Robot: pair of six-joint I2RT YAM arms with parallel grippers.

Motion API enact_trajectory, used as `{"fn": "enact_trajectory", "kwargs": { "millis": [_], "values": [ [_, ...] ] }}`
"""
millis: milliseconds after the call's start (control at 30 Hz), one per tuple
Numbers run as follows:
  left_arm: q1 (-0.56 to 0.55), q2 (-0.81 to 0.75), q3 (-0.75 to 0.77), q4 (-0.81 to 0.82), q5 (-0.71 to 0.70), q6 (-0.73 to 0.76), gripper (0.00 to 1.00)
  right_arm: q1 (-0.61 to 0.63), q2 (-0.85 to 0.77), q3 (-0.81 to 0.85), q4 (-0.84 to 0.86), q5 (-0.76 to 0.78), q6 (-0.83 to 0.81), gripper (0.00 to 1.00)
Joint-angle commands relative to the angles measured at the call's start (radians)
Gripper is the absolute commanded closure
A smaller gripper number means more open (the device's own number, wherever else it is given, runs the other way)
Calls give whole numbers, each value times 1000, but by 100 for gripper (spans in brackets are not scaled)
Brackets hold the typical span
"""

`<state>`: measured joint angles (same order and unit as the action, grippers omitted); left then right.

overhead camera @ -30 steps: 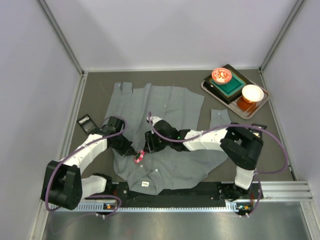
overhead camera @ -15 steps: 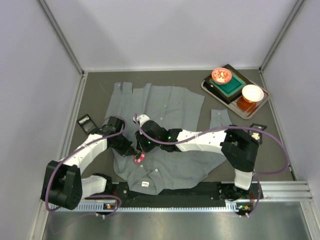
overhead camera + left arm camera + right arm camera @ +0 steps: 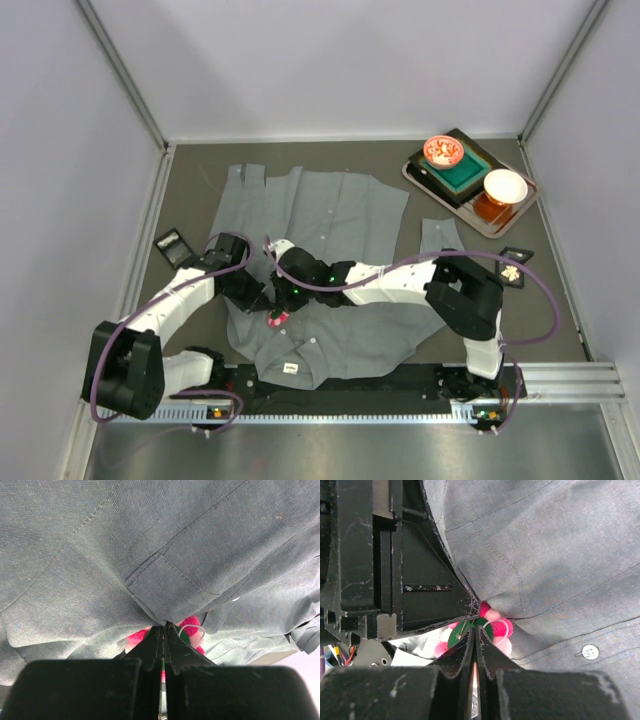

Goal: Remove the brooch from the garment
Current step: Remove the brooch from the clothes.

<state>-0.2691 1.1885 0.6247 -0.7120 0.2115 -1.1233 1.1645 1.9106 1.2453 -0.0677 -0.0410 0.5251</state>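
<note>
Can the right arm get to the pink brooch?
Looks like yes: the right gripper is shut right at the brooch, seemingly pinching it. The left gripper only pinches the garment beside it.

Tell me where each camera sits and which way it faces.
Top external: above and behind the bases, looking down on the garment; both arms show, left gripper and right gripper at the brooch.
Left wrist: looks along its shut fingers at the pinched garment.
Right wrist: looks along its shut fingers at the brooch; left gripper alongside.
Both wrist views share the brooch.
</note>
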Motion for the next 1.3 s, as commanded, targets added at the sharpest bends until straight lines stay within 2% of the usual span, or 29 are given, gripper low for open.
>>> {"fn": "enact_trajectory", "kwargs": {
  "millis": [0,900,1267],
  "values": [
    [-2,-6,20,-9,-4,-1,100,18,2,26,34,-22,10,98],
    [-2,6,26,-43,-32,-23,100,49,-22,66,-27,38,3,97],
    [-2,-7,1,-18,0,-56,100,57,-7,51,37,-23,73,98]
  ]
}}
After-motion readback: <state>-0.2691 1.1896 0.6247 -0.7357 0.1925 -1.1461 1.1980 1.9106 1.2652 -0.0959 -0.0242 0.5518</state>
